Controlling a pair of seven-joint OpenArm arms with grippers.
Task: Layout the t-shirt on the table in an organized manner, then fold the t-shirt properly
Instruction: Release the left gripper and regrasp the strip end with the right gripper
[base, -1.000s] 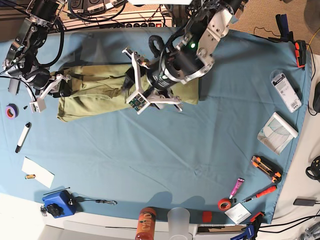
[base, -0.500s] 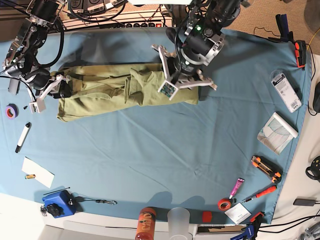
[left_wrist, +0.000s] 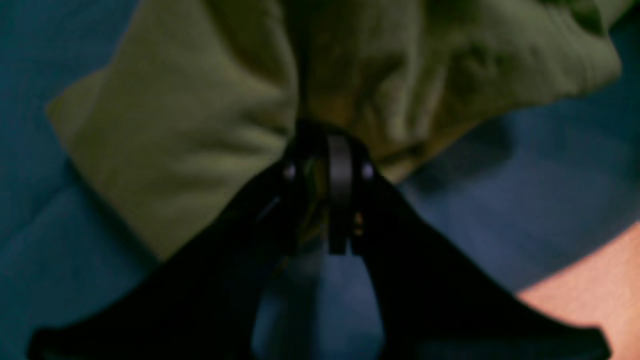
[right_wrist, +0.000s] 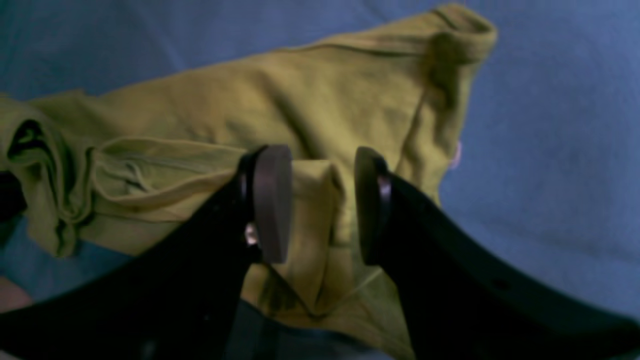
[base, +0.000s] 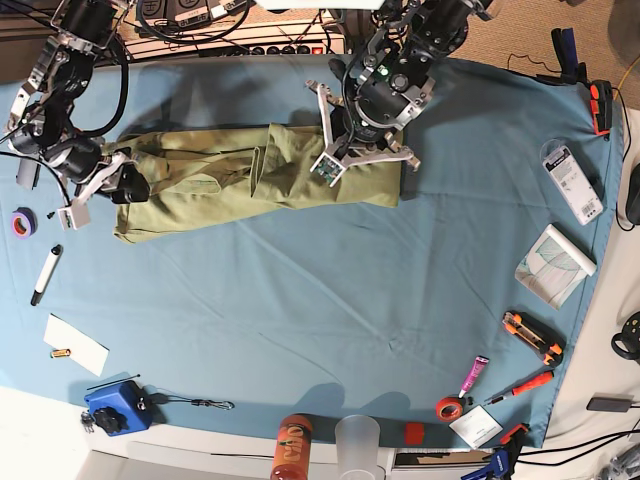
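One pincer on t-shirt, one above | left pincer nipping right end (nearly closed) | right pincer part open above left end | long axis along worktop

place: robotics lab | cues: hand tools, tape roll, cables around the table

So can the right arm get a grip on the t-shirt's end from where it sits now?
Not yet. The right gripper is still well above the t-shirt with its jaws part open, nothing lying between pads and cloth. It has to come down before closing.
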